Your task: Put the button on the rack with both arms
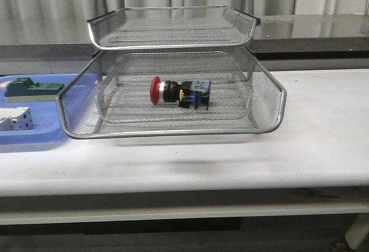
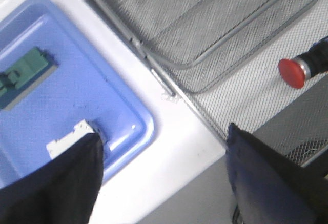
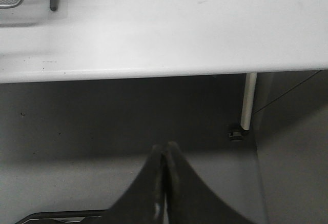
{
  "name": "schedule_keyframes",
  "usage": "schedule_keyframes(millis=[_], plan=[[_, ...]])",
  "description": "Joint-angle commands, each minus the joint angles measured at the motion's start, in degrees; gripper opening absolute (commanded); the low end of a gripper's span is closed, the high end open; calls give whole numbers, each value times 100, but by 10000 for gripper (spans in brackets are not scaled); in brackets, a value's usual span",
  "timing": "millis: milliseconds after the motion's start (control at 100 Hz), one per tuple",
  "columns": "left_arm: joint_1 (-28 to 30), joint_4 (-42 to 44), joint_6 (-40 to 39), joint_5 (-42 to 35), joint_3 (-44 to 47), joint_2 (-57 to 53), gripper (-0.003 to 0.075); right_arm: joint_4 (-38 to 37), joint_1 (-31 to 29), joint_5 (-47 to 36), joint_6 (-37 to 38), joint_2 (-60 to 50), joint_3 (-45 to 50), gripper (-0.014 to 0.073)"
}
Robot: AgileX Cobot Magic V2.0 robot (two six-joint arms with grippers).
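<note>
The button (image 1: 180, 93) lies on its side in the lower tier of the wire-mesh rack (image 1: 271, 126), red head pointing left. In the left wrist view its red head (image 2: 293, 72) shows at the edge, on the mesh of the rack (image 2: 205, 24). My left gripper (image 2: 164, 170) is open with nothing between its fingers, hanging over the table's front edge beside the blue tray. My right gripper (image 3: 165, 155) is shut and empty, above and in front of the table edge. Neither arm appears in the front view.
A flat blue tray (image 1: 40, 134) sits left of the rack with a green block (image 1: 31, 87) and a white block (image 1: 14, 118) in it. The same tray (image 2: 92, 90) and green block (image 2: 25, 73) show in the left wrist view. A table leg (image 3: 248, 101) stands under the white table (image 3: 179, 24).
</note>
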Motion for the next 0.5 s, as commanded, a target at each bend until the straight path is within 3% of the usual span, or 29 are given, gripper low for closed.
schedule_keyframes(millis=[0, 490], plan=[[228, -205, -72, -426, 384, -644, 484, -137, 18, -287, -9, -7, -179, -71], [1272, -770, -266, -4214, 4839, -3630, 484, -137, 18, -287, -9, -7, -179, -71]])
